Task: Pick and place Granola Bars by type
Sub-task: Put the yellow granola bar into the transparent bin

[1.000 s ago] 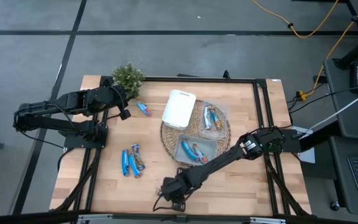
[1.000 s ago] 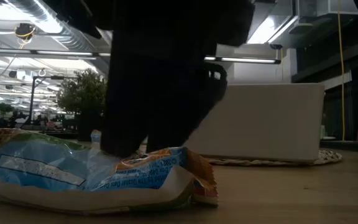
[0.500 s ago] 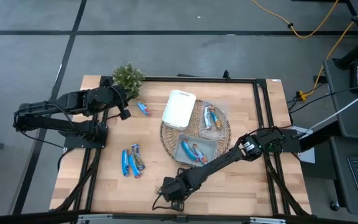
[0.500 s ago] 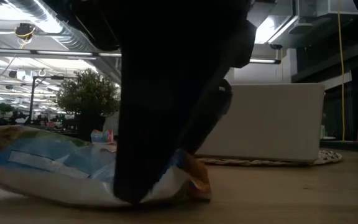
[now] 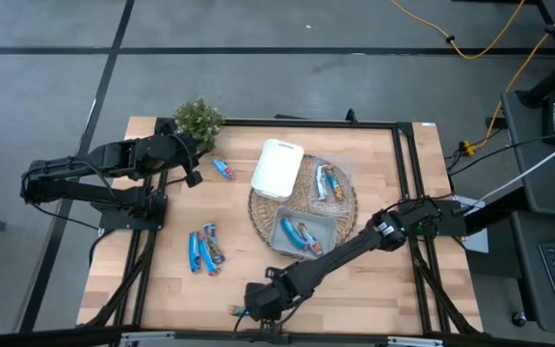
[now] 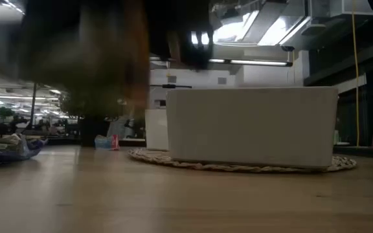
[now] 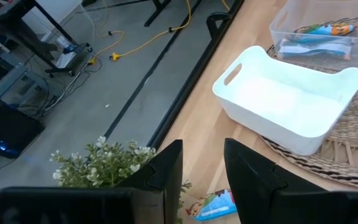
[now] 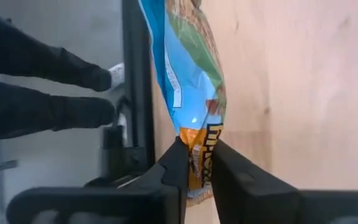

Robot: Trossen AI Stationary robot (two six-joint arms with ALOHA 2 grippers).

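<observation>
My right gripper [image 8: 197,154] is shut on a blue granola bar [image 8: 188,74] with an orange end, just over the table's near edge [image 5: 236,310]. By the plant at the far left, my left gripper [image 7: 202,165] is open and holds nothing. One bar [image 5: 223,169] lies flat just in front of it. A few more bars [image 5: 205,249] lie flat together at the middle left. On the woven mat [image 5: 258,214] stand a white tray [image 5: 277,169], a clear container and a grey one [image 5: 330,181], [image 5: 302,233] with bars lying in them. My right gripper pinches the bar's orange end [image 8: 197,140] between its two fingers. The rest of the bar sticks out straight beyond the fingertips, in line with the fingers. The low view shows bare wood where it lay, so the bar is lifted clear.
A small potted plant [image 5: 198,118] stands at the far left corner. A black frame rail [image 8: 135,93] runs along the near edge under the held bar. A person's dark legs and white shoe [image 8: 36,81] show on the floor beyond it.
My right gripper has shut on the orange end of the bar that lay near the table's front edge. It has lifted the bar clear of the wood and carried it a little toward the near left.
</observation>
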